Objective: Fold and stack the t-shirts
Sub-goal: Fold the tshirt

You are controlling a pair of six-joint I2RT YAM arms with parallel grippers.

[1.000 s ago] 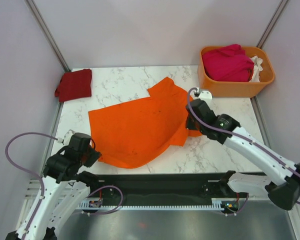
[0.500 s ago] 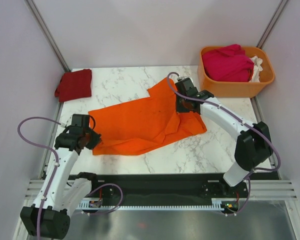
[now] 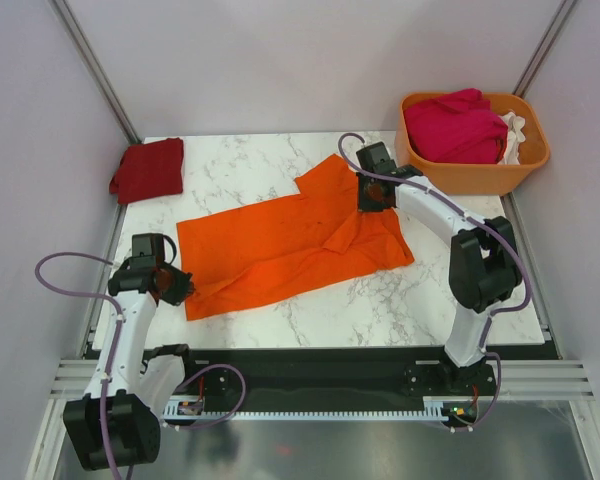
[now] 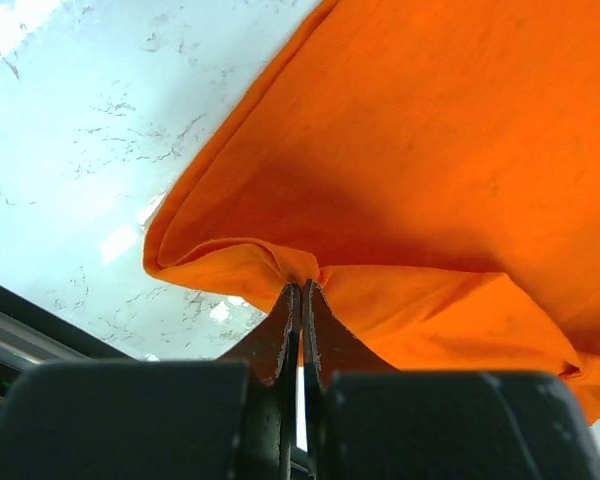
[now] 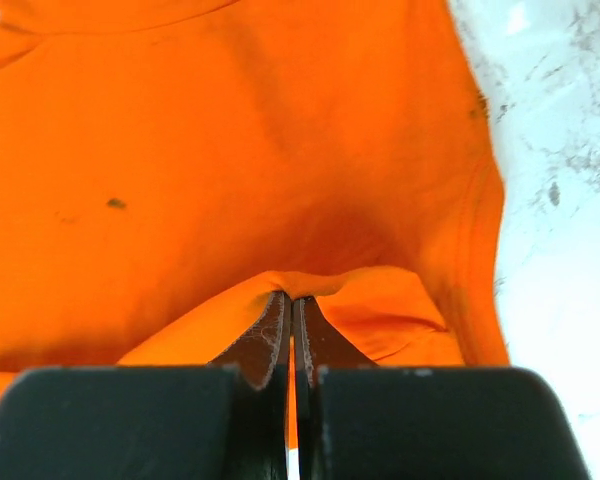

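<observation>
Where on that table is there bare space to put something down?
Bare marble lies along the back edge between the dark red t-shirt and the orange t-shirt, and at the front between that shirt's hem and the right arm. The middle is covered, and the basket crowds the back right.

Near right the table [image 3: 420,300] lies free; orange t-shirt [image 3: 280,250] spans middle, basket [image 3: 475,178] far-right.

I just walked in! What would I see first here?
A big bright orange t-shirt lies spread across the middle of the marble table, pinched by the left hand at its near left corner and the right hand at its far right side. An orange basket holding a magenta t-shirt sits at the far right corner, and a folded dark red t-shirt at the far left.
</observation>
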